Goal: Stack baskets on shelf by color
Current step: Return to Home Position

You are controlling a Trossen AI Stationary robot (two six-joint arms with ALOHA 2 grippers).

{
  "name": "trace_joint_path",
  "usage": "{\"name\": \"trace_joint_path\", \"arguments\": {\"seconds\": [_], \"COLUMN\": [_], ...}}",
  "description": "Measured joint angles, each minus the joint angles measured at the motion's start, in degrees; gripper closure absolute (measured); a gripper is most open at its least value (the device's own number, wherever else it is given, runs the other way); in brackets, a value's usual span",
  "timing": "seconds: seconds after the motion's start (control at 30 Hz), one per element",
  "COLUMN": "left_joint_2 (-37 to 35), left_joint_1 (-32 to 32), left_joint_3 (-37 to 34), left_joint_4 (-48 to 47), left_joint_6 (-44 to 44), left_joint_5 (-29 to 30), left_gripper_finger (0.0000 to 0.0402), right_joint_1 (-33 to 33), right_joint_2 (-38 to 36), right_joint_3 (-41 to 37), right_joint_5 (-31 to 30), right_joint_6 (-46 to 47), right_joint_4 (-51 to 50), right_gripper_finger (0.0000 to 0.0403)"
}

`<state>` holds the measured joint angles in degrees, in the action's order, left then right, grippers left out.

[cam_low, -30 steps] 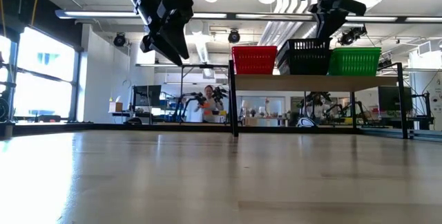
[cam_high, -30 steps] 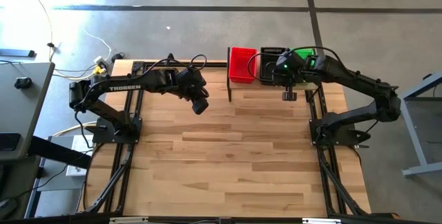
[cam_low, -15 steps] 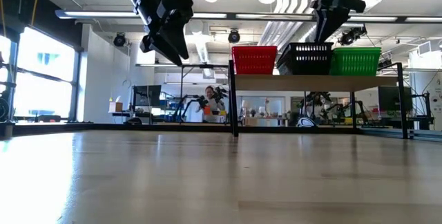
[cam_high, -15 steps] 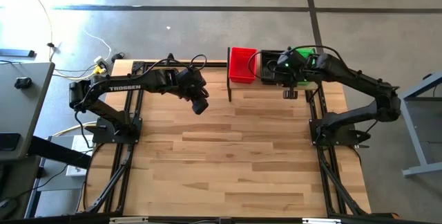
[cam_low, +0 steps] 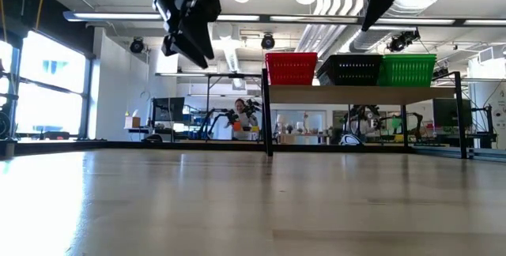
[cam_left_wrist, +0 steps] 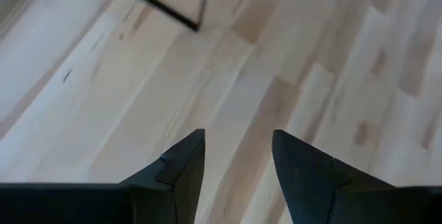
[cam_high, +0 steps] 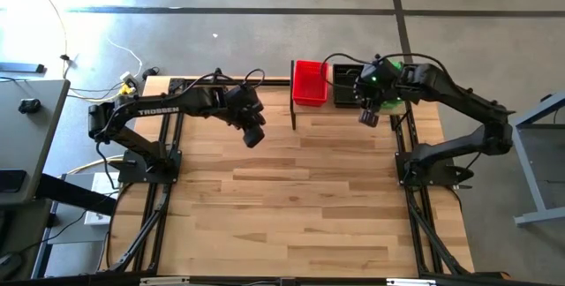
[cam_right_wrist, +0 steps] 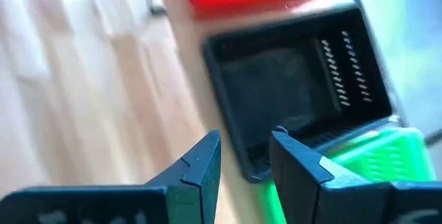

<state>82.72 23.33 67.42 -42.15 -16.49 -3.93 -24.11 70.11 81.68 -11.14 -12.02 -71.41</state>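
With the baskets (cam_low: 352,69) sorted red, black, green along the shelf (cam_low: 348,94), the right gripper (cam_high: 367,117) above its front edge and the left gripper (cam_high: 252,136) over the table (cam_high: 291,206) hang empty, fingers apart

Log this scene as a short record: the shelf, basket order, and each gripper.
shelf: at the far edge of the table
order, low view: red baskets left, black baskets middle, green baskets right
stack heights: cannot tell
left gripper: raised over the table, left of the shelf; fingers open, empty
right gripper: raised by the black baskets' front; fingers open, empty
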Motion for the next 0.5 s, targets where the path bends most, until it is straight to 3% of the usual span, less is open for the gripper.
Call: {"name": "trace_joint_path", "arguments": {"seconds": [0.27,0.5], "left_joint_2": [-4.6,-14.4], "left_joint_1": [-4.5,-9.3], "left_joint_3": [1.1,-9.4], "left_joint_4": [0.5,10.7], "left_joint_6": [5.6,4.9], "left_joint_5": [2.2,1.6], "left_gripper_finger": [0.0243,0.0243], "right_joint_1": [8.4,16.4], "right_joint_2": [-0.8,-1.2], "right_joint_3": [1.6,-0.8], "right_joint_5": [-0.3,-1.4], "right_joint_6": [11.3,16.2], "right_joint_4": [4.5,14.7], "right_gripper_finger": [0.0293,0.0293]}}
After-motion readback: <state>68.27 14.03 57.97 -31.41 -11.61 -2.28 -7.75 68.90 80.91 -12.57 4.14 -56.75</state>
